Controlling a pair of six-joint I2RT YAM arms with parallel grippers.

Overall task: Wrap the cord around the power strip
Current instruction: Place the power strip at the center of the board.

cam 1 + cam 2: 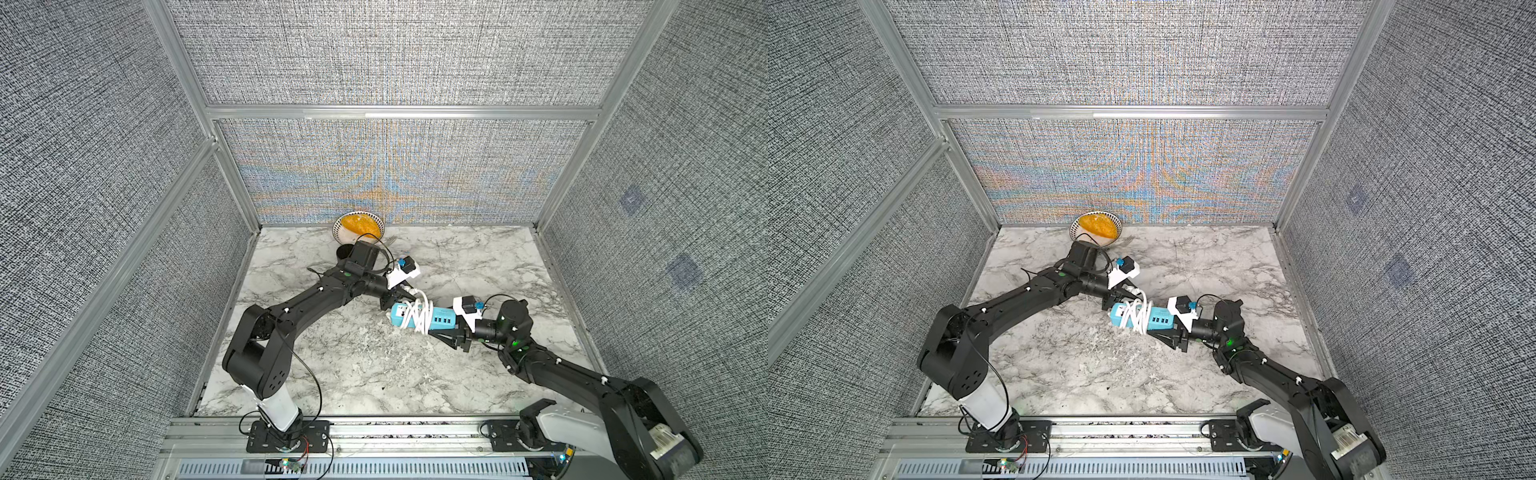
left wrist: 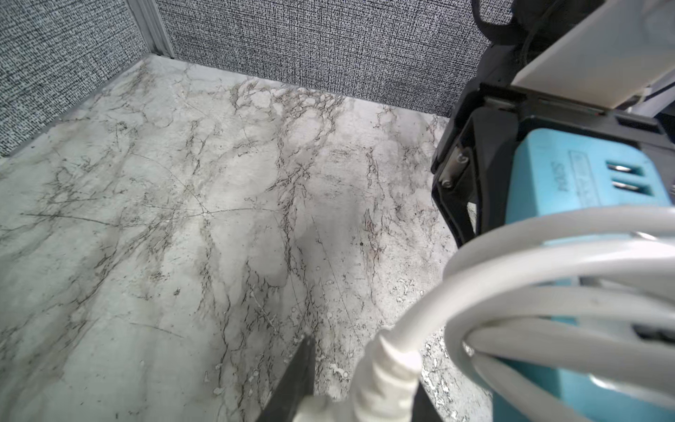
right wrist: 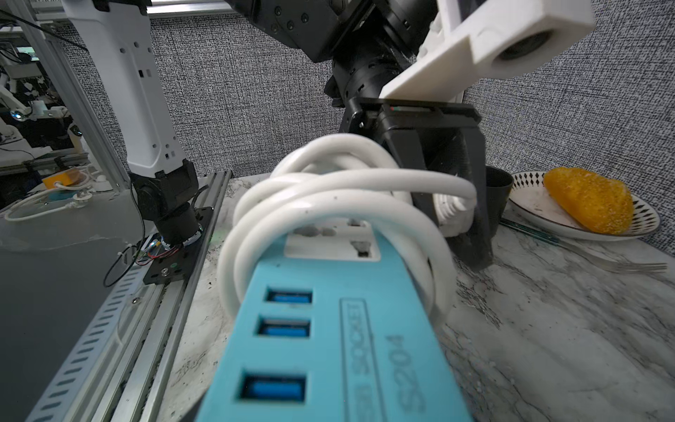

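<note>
White ribbed sleeve of the cord (image 3: 321, 186) sits pinched between the black fingers (image 3: 478, 226) of the left claw (image 3: 454, 223), which is clenched on it just past the far end of the strip (image 3: 328, 347). From that grip the cord runs into several loose loops wound around the strip's middle, crossing the white socket face. The row of blue USB ports is bare.

The right claw (image 1: 456, 330) grasps the strip (image 1: 441, 319) by its USB end, jaws closed on the blue body. In a top view the strip lies lengthwise from left to right, just right of the frame's middle. Whether it touches the bench (image 1: 365, 374) I cannot tell.

The left arm (image 1: 307, 307) rises from its base at the lower left of the frame and folds at a raised elbow. Its forearm runs up and to the right, and the wrist bends so the left claw (image 1: 401, 296) points down and right at the strip's left end. The right arm (image 1: 582, 374) comes from the lower right corner with its forearm slanting up and left. Its wrist is turned so the claw points left along the strip. The two claws face each other with the wrapped strip between them.

Beyond the left wrist, at the bench's back edge, a black cup (image 1: 343, 252) stands just beside a patterned plate (image 1: 338, 237) holding an orange piece of food (image 1: 360, 223). In the right wrist view a fork (image 3: 628, 266) lies on the bench near the plate. Grey woven panels (image 1: 395, 62) wall the bench on three sides.
</note>
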